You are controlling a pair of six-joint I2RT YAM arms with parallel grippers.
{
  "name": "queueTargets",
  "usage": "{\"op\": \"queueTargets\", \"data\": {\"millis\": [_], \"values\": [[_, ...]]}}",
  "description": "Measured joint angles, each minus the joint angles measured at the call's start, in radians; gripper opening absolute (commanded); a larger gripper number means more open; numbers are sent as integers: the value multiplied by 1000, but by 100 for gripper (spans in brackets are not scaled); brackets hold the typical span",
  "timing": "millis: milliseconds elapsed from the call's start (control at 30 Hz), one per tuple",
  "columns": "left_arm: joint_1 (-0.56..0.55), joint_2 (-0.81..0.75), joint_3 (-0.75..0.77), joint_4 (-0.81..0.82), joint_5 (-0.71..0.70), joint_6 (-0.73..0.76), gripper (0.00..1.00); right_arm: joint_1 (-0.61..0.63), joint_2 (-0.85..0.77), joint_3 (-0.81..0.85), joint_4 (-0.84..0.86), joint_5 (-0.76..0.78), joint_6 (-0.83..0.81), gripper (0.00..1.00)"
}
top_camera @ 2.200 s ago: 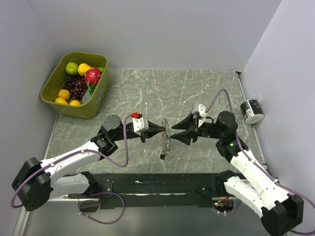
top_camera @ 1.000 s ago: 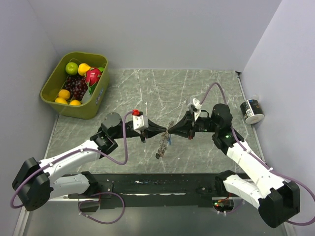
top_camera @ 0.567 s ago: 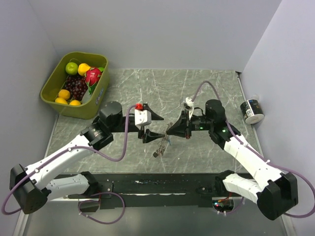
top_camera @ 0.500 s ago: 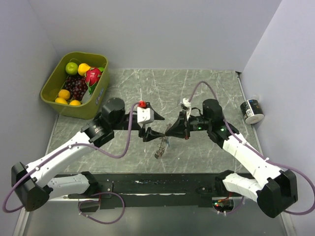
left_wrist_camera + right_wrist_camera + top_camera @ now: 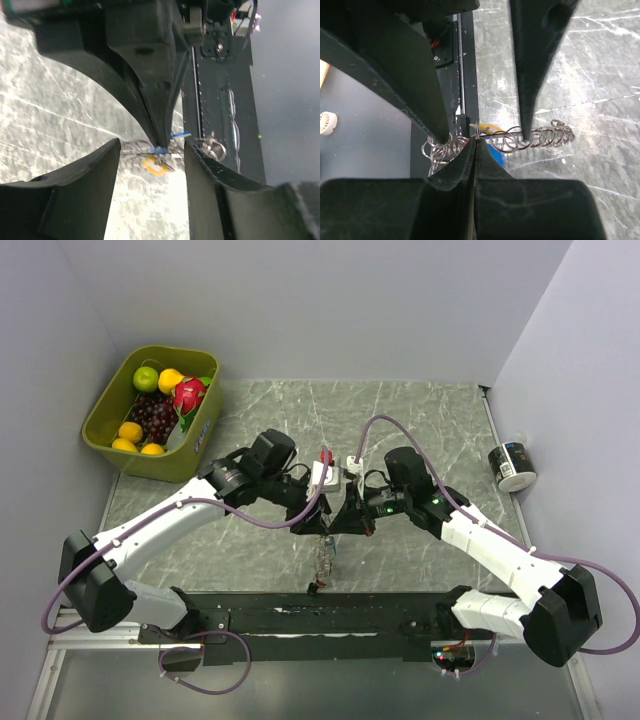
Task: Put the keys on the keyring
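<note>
Near the table's (image 5: pixel 400 420) front edge, at its middle: two grippers, one keyring.
Right gripper (image 5: pixel 475 146) was pressed together, pinching the keyring (image 5: pixel 532 139), which hung from it. Left gripper (image 5: pixel 152 145) stood spread, a finger either side. Of the keys (image 5: pixel 155 165), one yellow head and one blue showed.

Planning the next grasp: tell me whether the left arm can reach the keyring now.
Probably yes: the left end effector is open and straddles the keyring; only the right end effector, shut on it, crowds the gap.

Shiny metal keyring (image 5: pixel 545 136), glossy marble-look tbl (image 5: pixel 400 420)
</note>
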Motion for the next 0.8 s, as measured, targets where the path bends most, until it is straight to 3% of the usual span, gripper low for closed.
{"op": "queueTargets", "data": {"millis": [200, 600, 800], "values": [[0, 3, 13, -53, 17, 18, 48, 0, 0, 0, -6, 9, -7, 0], [0, 29, 16, -63, 14, 22, 44, 0, -16, 0, -5, 18, -10, 0], [0, 50, 16, -64, 9, 26, 28, 0, -20, 0, -6, 22, -12, 0]]}}
